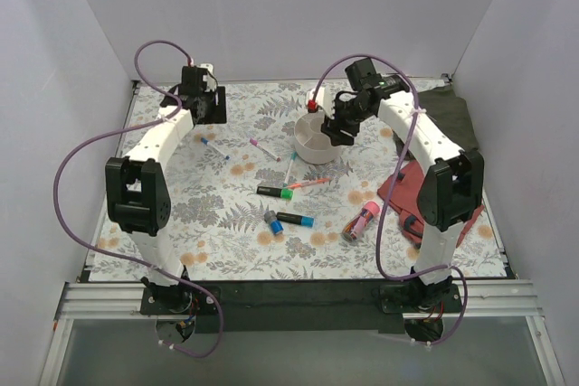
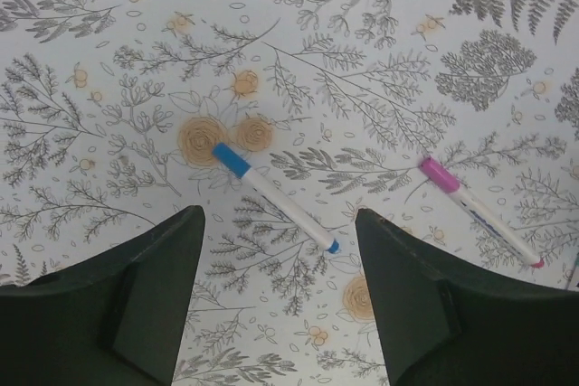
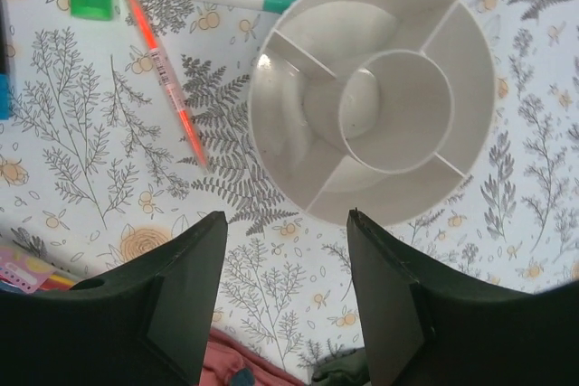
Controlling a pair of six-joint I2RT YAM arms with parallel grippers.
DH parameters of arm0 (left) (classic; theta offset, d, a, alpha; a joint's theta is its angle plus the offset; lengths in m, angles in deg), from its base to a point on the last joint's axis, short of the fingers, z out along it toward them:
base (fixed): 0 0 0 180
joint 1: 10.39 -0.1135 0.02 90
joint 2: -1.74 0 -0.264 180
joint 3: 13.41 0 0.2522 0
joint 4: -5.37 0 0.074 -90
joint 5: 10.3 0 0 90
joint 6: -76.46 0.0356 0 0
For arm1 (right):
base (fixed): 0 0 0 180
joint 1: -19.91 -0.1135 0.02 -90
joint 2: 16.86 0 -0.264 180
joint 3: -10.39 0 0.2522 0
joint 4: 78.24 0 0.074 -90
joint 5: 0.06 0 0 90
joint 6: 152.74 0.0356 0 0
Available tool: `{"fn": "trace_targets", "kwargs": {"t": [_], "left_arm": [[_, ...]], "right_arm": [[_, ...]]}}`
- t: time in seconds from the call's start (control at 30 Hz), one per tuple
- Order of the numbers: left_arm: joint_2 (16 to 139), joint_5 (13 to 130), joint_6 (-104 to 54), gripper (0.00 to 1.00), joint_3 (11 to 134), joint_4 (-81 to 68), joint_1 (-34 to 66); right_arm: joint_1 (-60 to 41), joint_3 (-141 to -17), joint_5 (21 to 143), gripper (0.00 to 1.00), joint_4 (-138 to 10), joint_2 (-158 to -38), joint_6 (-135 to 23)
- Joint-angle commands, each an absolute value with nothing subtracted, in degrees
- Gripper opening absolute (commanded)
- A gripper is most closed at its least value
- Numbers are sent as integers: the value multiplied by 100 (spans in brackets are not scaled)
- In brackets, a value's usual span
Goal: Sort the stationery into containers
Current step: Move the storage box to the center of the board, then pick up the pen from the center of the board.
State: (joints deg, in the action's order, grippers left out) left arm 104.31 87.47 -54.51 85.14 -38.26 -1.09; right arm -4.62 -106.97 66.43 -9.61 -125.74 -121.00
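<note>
Cup (image 3: 466,70) sits beneath the right claw (image 3: 282,219), pointed down, spread.

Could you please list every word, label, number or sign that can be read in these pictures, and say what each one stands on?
No text here can be read.
White pen with a pink cap: blue print along the barrel, too blurred to read.
Thin orange-pink pen: faint marks on the barrel, too small to read.
Fat pink marker: a patterned label at the picture's edge, blurred.
</note>
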Motion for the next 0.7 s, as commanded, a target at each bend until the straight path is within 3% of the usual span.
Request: {"fn": "trace_targets", "kwargs": {"t": [0.0, 0.03, 0.1, 0.3, 0.67], "left_arm": [[10748, 8779, -6266, 62, 8984, -5208, -441], [10730, 8813, -6293, 55, 8904, -5155, -450], [10887, 8831, -6416, 52, 8982, -5408, -459], [11195, 8479, -6794, 58, 9026, -5471, -661], [12101, 8295, -7084, 57, 9720, -5322, -767]], "right_arm": [[-250, -10735, 6410, 65, -1349, -12057, -11355], [-232, -10709, 6401, 65, -1455, -12013, -11337], [-188, -10691, 6384, 65, -1526, -11960, -11311], [-39, -10700, 6278, 65, -1587, -11916, -11249], [-4, -10761, 6287, 65, -1579, -12030, -11249]]}}
